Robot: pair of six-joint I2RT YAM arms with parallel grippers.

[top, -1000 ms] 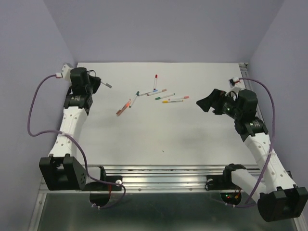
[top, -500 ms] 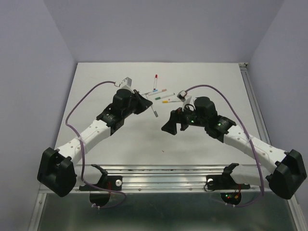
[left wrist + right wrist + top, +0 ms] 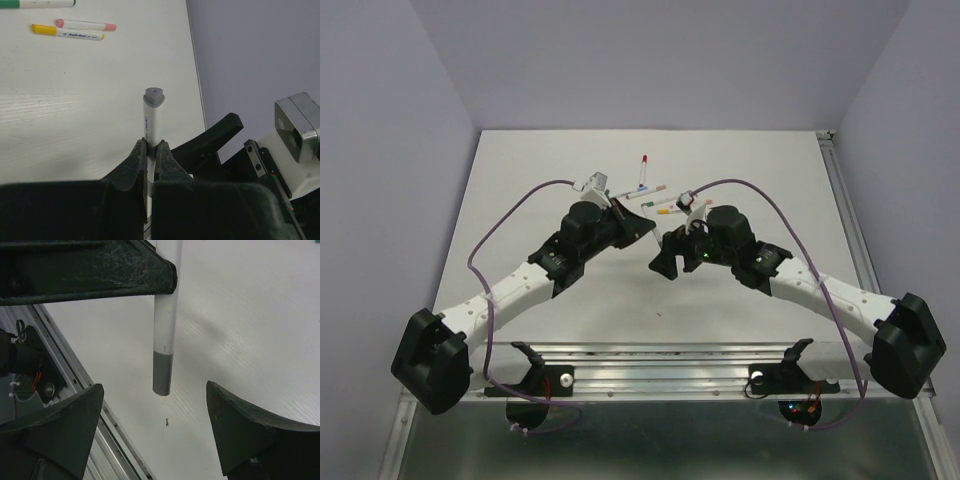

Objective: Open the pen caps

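Grey plastic pen cap [image 3: 154, 96] sits on the end of a thin white pen barrel [image 3: 151, 122], which we see clenched tight in the left gripper [image 3: 150, 146] and held in the air over the white table [image 3: 60, 125]. Right gripper [image 3: 153, 390] is spread wide, and we find its two black fingers [image 3: 240, 425] flanking the capped end on either side without touching it. Farther back on the table we see a yellow-capped white pen [image 3: 67, 33] and a pink-ended white pen [image 3: 86, 24] lying side by side, well apart from both grippers.
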